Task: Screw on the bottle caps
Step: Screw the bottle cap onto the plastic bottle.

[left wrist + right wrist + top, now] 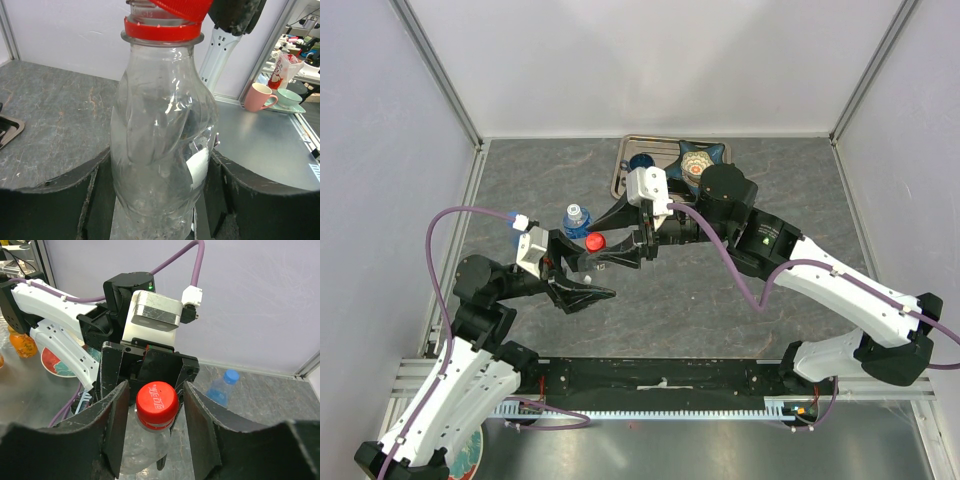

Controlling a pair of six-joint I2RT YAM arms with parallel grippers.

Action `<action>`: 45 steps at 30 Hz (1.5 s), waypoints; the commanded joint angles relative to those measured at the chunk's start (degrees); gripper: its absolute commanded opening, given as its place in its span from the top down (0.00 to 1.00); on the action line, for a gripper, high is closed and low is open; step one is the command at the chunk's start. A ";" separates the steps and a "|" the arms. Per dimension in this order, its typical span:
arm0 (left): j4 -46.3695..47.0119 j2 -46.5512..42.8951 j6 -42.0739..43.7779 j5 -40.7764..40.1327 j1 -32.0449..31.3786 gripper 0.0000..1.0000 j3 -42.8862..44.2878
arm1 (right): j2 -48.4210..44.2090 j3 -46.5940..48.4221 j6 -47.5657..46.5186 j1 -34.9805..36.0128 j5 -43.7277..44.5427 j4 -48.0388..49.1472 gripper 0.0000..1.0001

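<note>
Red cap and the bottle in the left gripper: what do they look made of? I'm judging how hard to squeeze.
The red cap looks like hard opaque plastic with a slight sheen. It has a ribbed side and white script on top. The bottle looks like thin clear plastic, probably PET. It is see-through, with glossy highlights on moulded contours, so it would likely give under pressure.

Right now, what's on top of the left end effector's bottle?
A red cap, tilted over the neck of the clear bottle, flanked by the right end effector. The bottle mouth is covered.
</note>
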 commanded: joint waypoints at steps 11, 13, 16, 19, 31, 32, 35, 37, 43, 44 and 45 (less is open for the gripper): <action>1.29 -0.55 -2.60 -0.04 0.04 0.98 1.80 | 0.62 0.39 1.49 -0.68 0.15 1.77 0.67; 1.29 -0.81 -2.69 -0.04 0.04 0.98 1.71 | 0.62 0.48 1.66 -0.86 0.68 1.51 0.69; 1.20 -0.81 -2.78 0.05 0.12 0.98 1.71 | 0.71 0.83 2.19 -1.30 1.47 1.16 0.73; 1.29 -0.90 -2.51 0.22 0.12 0.98 1.45 | 0.62 1.36 4.82 -2.53 2.00 2.73 0.77; 1.03 -1.43 -1.37 0.40 0.12 0.98 1.36 | 0.79 -3.74 27.59 -8.77 -4.50 19.43 0.83; 0.94 -1.43 -1.28 0.23 0.12 0.98 1.36 | 0.79 -4.09 27.85 -8.77 -5.11 19.52 0.83; 0.59 -1.51 -1.02 0.14 0.12 0.98 1.36 | 0.88 -4.00 29.26 -8.77 -7.13 19.44 0.83; 0.15 -1.60 -0.32 -0.04 0.12 0.98 1.36 | 1.14 -3.65 31.01 -8.77 -8.37 19.52 0.83; -0.64 -1.43 0.91 -1.44 0.12 0.98 1.10 | 0.62 -3.91 34.36 -8.77 -10.92 19.70 0.83; -0.64 -1.43 0.83 -1.62 0.04 0.98 1.10 | 0.53 -4.44 34.10 -8.77 -10.83 19.53 0.83; -0.47 -1.43 0.74 -1.62 0.12 0.98 1.19 | 0.09 -4.88 34.18 -8.77 -10.57 19.52 0.83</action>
